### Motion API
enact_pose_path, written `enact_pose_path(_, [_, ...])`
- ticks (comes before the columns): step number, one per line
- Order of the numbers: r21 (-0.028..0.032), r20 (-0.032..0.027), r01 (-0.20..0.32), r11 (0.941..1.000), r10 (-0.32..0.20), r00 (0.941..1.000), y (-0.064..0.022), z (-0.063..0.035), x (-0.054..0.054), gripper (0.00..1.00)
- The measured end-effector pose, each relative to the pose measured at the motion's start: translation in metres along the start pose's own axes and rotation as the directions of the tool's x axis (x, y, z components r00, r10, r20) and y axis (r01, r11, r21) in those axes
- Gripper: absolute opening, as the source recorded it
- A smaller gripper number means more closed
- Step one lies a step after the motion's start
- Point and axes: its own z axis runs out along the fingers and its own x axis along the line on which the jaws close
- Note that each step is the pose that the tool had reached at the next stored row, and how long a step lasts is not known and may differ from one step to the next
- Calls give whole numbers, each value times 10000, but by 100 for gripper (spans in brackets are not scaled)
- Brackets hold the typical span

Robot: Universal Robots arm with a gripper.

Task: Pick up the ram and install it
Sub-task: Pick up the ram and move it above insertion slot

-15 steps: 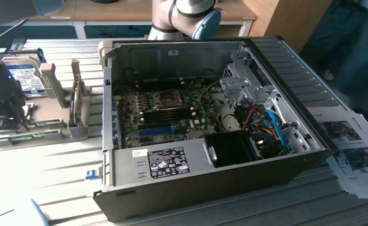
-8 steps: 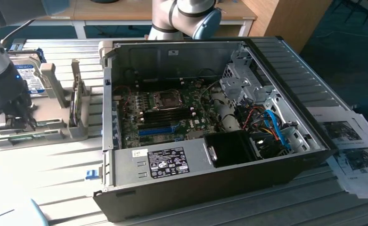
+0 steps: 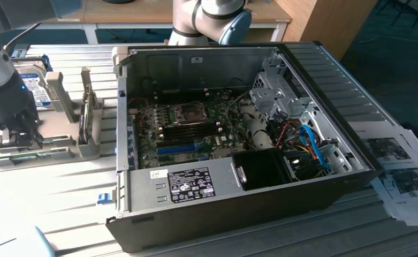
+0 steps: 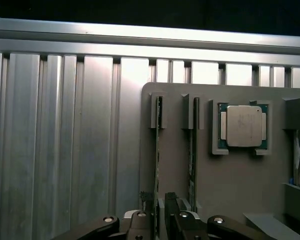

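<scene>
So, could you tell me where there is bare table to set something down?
The widest bare patch of table lies between the grey holder, the computer case and the small blue part. A narrower strip lies between the case's near corner and the printed sheets. Crowded: the holder, where the claw hangs over the ram.

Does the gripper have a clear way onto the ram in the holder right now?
Probably yes. The gripper hangs right over the ram, in line with it, with nothing between them. The second stick stands apart in its own slot of the holder.
</scene>
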Motion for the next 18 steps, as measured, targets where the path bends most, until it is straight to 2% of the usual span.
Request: enact_pose_path(18, [0, -1, 0, 10000, 0, 10000, -4, 156, 8, 24])
